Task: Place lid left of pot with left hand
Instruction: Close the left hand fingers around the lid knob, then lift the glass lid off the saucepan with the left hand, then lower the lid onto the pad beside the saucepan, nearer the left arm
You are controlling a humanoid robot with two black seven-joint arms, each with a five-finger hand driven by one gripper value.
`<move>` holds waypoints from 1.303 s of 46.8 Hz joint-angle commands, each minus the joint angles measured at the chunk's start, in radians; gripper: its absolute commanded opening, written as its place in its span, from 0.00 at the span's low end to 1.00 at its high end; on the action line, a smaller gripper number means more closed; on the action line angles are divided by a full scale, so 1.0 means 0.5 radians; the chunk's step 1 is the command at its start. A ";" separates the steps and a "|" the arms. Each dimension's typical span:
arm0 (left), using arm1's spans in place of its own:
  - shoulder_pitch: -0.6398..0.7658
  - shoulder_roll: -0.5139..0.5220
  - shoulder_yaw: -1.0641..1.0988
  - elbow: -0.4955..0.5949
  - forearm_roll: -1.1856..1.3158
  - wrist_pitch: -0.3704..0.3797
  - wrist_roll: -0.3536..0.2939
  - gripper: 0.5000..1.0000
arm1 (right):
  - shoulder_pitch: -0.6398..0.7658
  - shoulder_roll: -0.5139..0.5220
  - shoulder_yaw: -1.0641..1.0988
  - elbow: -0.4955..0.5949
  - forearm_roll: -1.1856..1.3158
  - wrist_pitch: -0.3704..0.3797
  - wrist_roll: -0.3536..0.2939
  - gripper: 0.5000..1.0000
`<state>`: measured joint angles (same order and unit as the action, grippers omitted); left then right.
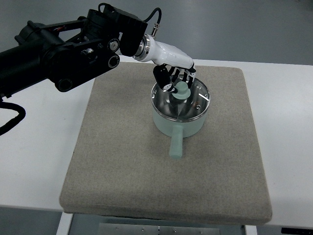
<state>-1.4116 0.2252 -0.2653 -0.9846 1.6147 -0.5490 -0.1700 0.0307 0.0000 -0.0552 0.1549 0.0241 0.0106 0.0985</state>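
Top view: left hand enters from the picture's left edge on a black arm, with a white wrist segment ending directly over the pot. Fingers are curled down around the pale green knob at the centre of the lid; I read this as clamped on the knob, though whether the grip is fully seated cannot be told from this angle. Lid is glass with a metal rim and sits on the pot; I cannot tell whether it is flat or just raised. Pot is pale green and stands on a grey felt mat that covers most of the white table, a little above and right of the mat's middle.

Key relation: the lid lies straight beneath the hand, so no reach is left; the travel needed is sideways, toward picture left. The pot's handle points toward the near edge, so its long axis runs near to far and does not cross the leftward path. Bare mat lies left of the pot, on the same side as the working arm. Judgement: lift clear of the rim first, then shift left and set down.

Right hand: not seen in this view.
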 commanded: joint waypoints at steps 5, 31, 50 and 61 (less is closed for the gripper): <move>-0.018 0.004 -0.003 -0.004 -0.002 0.003 -0.001 0.00 | 0.000 0.000 0.000 0.000 -0.002 0.000 -0.001 0.85; -0.055 0.227 -0.055 -0.025 -0.011 0.003 -0.001 0.00 | 0.000 0.000 0.000 0.000 -0.002 0.000 -0.001 0.85; 0.191 0.767 -0.065 -0.184 -0.008 0.211 -0.046 0.00 | 0.000 0.000 0.000 0.000 -0.002 0.000 -0.001 0.85; 0.363 0.909 -0.068 -0.283 -0.005 0.282 -0.086 0.00 | 0.000 0.000 0.000 0.000 0.001 0.000 -0.001 0.85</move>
<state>-1.2519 0.6747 -0.2981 -1.1216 1.6122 -0.4145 -0.2131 0.0311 0.0000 -0.0552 0.1549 0.0237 0.0105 0.0981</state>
